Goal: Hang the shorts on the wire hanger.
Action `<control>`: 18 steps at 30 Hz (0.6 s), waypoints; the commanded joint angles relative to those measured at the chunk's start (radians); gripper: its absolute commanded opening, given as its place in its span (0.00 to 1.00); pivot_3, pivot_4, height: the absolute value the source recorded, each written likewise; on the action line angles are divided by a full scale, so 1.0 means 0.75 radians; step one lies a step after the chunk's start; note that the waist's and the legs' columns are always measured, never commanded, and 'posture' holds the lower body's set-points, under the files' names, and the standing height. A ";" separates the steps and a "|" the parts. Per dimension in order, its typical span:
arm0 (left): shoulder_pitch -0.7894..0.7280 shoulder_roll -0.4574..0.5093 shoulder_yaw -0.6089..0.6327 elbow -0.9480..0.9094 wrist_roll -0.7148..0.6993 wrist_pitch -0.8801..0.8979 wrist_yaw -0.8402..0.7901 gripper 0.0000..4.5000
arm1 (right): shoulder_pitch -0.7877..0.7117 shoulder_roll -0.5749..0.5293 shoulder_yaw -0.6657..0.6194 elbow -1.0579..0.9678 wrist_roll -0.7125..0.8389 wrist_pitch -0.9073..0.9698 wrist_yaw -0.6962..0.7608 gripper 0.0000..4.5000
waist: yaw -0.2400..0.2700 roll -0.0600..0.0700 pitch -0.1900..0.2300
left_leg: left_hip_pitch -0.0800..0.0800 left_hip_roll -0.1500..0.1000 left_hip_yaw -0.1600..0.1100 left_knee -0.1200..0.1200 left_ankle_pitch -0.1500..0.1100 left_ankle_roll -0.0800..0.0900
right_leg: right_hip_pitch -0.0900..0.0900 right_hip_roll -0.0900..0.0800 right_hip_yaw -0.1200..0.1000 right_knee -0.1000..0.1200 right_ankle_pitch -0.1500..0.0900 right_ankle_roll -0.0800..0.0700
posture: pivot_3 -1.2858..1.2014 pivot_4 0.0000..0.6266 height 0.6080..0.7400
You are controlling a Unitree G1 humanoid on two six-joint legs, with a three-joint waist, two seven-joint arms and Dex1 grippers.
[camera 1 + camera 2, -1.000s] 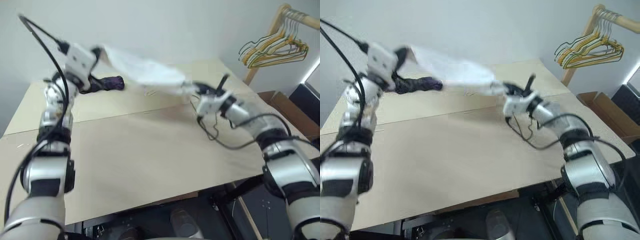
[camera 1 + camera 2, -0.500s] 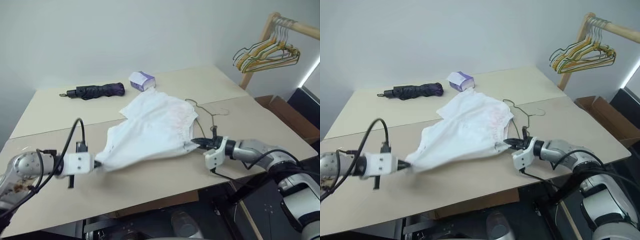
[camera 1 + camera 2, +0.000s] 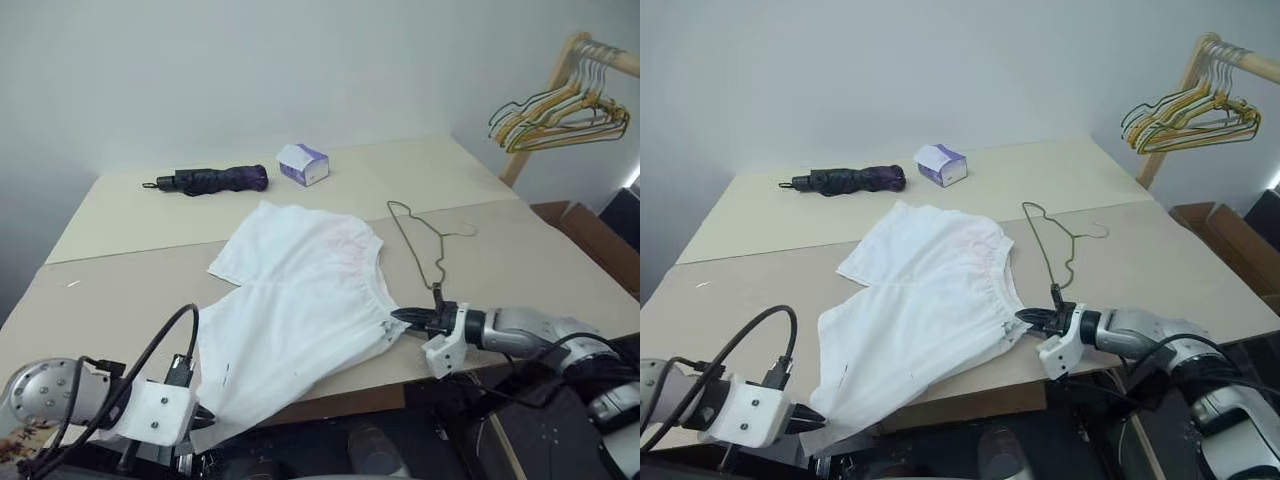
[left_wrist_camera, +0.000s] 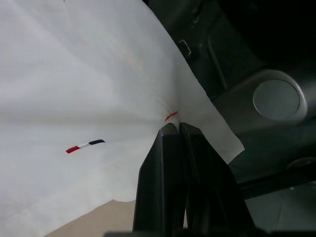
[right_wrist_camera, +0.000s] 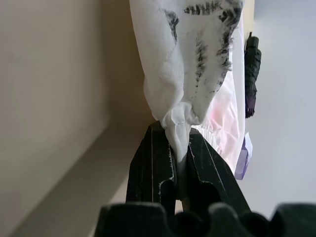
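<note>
Now spread flat on the table (image 3: 520, 260) beside the wire hanger (image 3: 425, 245): white shorts (image 3: 300, 300), soft, light, likely floppy. Left gripper (image 4: 174, 129) pinched on hem corner, right gripper (image 5: 180, 143) clamped on waistband; probably best gripped at the waistband.

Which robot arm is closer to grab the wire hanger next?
Probably the right. Its end effector pinches the shorts at the waistband, just beside the wire hanger. The left end effector grips the hem at the table's near edge, farther away.
</note>
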 commanded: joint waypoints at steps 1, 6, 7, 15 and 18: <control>0.027 0.011 0.070 0.013 -0.020 -0.003 -0.072 0.10 | 0.048 -0.039 -0.047 -0.132 0.153 -0.023 0.090 0.21 | 0.007 0.000 0.001 | 0.000 0.000 0.000 0.000 0.000 0.000 | 0.000 0.000 0.000 0.000 0.000 0.000 | 0.39 0.04 1.00; 0.005 -0.024 0.248 0.053 -0.245 0.067 -0.204 0.41 | 0.171 -0.135 -0.082 -0.294 0.369 0.014 0.255 0.57 | 0.025 0.000 0.004 | -0.002 0.002 0.001 0.000 -0.001 0.000 | -0.001 0.001 0.000 -0.001 -0.001 -0.001 | 0.40 0.04 1.00; -0.070 -0.032 0.269 0.094 -0.303 0.098 -0.190 0.46 | 0.203 -0.162 -0.099 -0.317 0.429 0.032 0.283 0.63 | 0.032 0.001 0.005 | -0.002 0.003 0.001 0.000 -0.001 0.000 | -0.001 0.001 0.000 -0.001 -0.001 -0.002 | 0.40 0.04 1.00; -0.701 -0.098 0.178 0.207 -0.705 0.528 0.016 0.75 | 0.385 -0.293 -0.317 -0.529 1.308 0.691 0.683 0.99 | 0.112 0.003 0.010 | -0.006 0.006 0.001 0.003 -0.002 0.000 | -0.002 0.002 -0.002 -0.001 -0.001 -0.003 | 0.41 0.03 1.00; -0.904 -0.212 0.062 0.192 -0.844 0.694 0.133 0.75 | 0.319 -0.208 -0.435 -0.578 1.561 1.246 0.636 0.99 | 0.108 0.006 0.009 | -0.009 0.007 0.001 0.003 -0.003 0.000 | -0.005 0.002 -0.002 -0.002 0.003 0.004 | 0.40 0.02 1.00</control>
